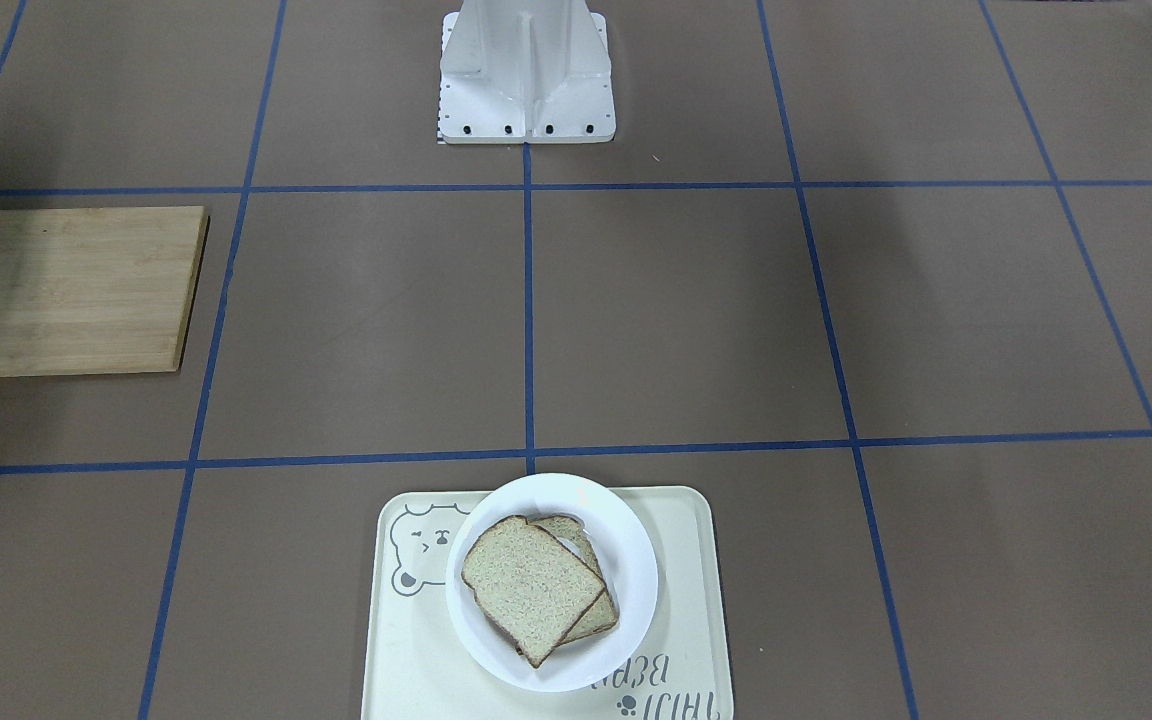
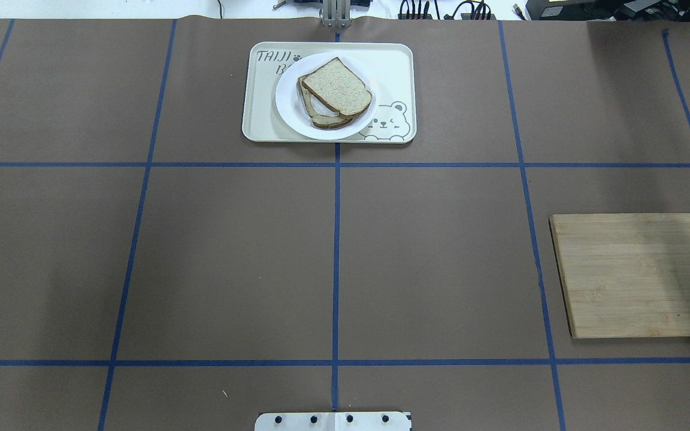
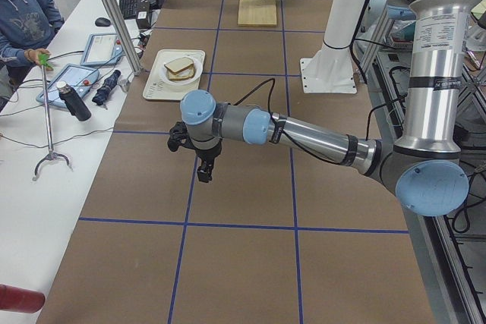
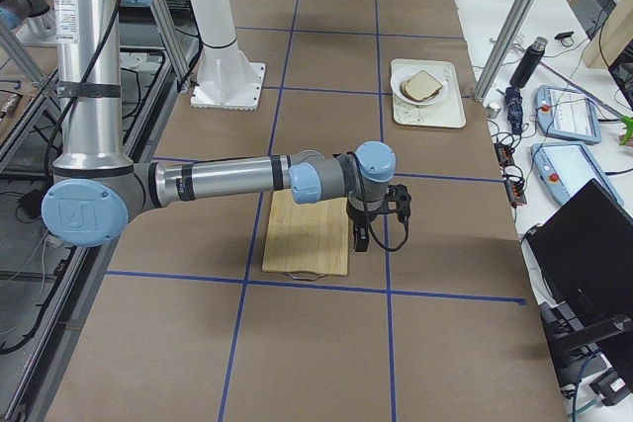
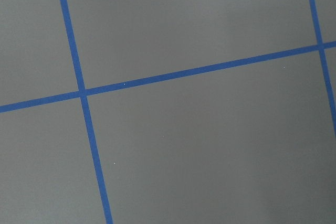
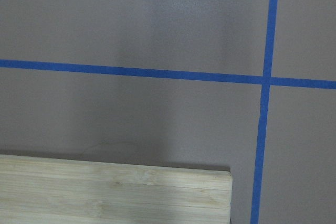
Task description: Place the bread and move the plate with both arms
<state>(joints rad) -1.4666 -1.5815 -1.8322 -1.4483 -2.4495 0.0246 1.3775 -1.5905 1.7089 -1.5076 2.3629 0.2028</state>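
Observation:
The bread (image 1: 532, 585) lies on top of a second slice on the white plate (image 1: 631, 560), which sits on the cream bear tray (image 1: 681, 620). In the overhead view the bread (image 2: 338, 87) and plate (image 2: 288, 106) are at the far middle. My left gripper (image 3: 203, 172) hangs above bare table, far from the tray. My right gripper (image 4: 360, 239) hangs over the far edge of the wooden board (image 4: 307, 234). Both are open. Nothing shows between the fingers.
The wooden cutting board (image 2: 641, 275) lies on my right side. The white robot base (image 1: 526, 80) stands at the near middle. A side table with bottles, tablets and a seated person (image 3: 23, 17) runs along the far edge.

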